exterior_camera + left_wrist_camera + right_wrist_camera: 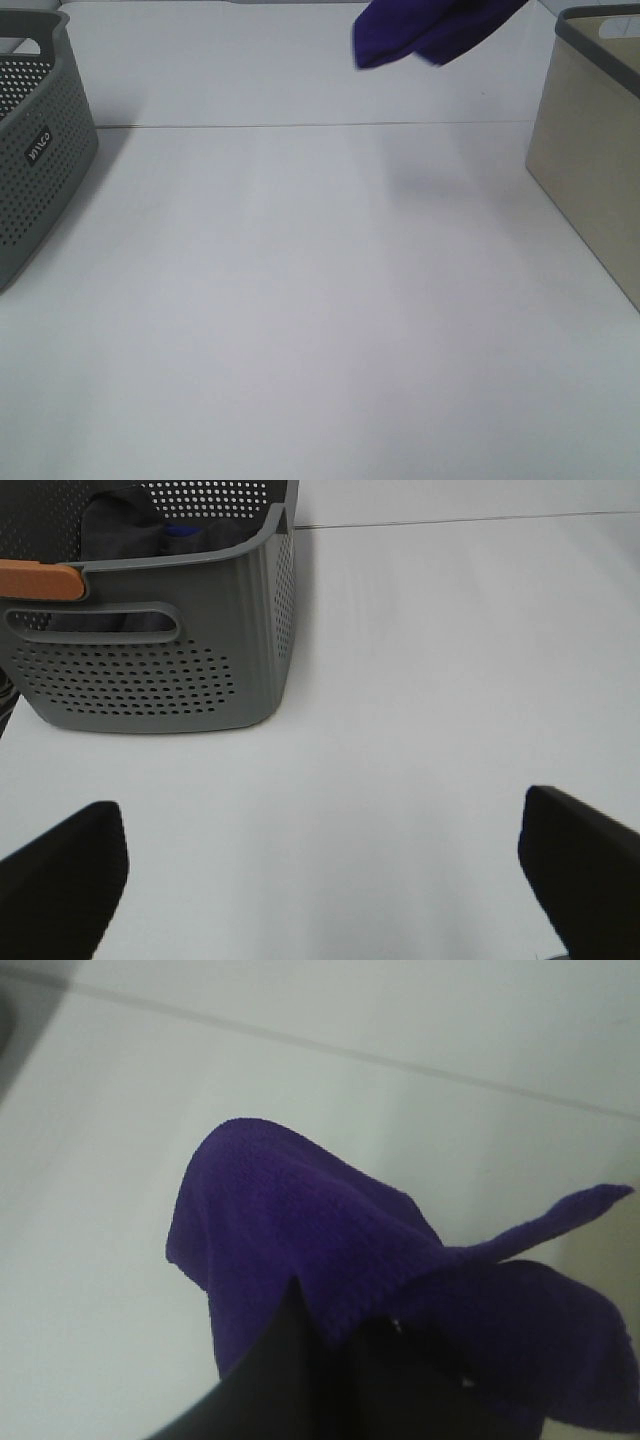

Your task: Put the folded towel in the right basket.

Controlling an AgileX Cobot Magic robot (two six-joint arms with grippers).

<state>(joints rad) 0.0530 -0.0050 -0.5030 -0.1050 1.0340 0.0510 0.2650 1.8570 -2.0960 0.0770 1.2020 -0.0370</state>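
- White tabletop (300, 300) open between grey perforated basket (35, 150) left, beige basket (590, 140) right.
- Purple towel (430, 30), bunched, aloft, pinched by right gripper (340, 1360).
- Left gripper (320, 880) spread wide, empty.

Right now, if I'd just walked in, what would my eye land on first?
The purple towel stands out most: it hangs above the far right of the white table, pinched in the right gripper. Next come the two baskets at the table's edges, a perforated grey basket on the left and a plain beige basket on the right.
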